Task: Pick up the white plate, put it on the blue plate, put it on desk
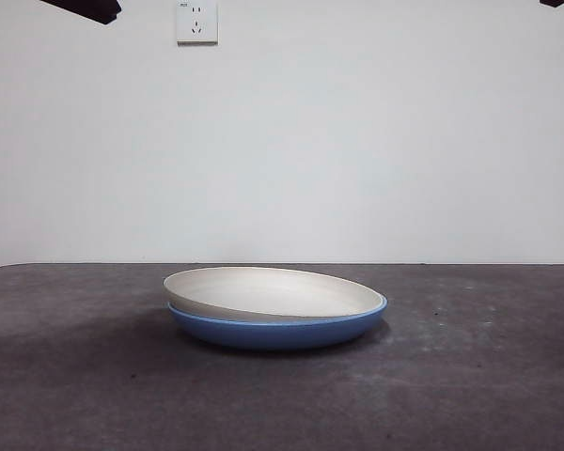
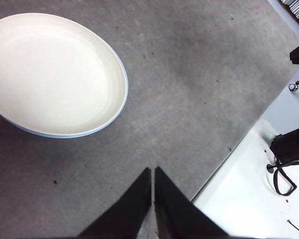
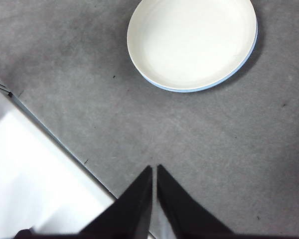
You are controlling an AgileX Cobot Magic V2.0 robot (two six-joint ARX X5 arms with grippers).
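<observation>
The white plate (image 1: 273,293) lies nested in the blue plate (image 1: 277,331) at the middle of the desk (image 1: 470,376), sitting slightly tilted in it. In the left wrist view the white plate (image 2: 52,72) covers the blue plate, of which only a thin rim (image 2: 65,135) shows. The right wrist view shows the same: the white plate (image 3: 192,42) over a blue rim (image 3: 199,89). My left gripper (image 2: 153,171) is shut and empty, high above the desk, away from the plates. My right gripper (image 3: 154,168) is shut and empty, also high and away from the plates.
A wall socket (image 1: 196,21) is on the white wall behind. The desk's edge (image 2: 234,149) with a white surface and black gear beyond it shows in the left wrist view. The right wrist view shows the desk's other edge (image 3: 55,137).
</observation>
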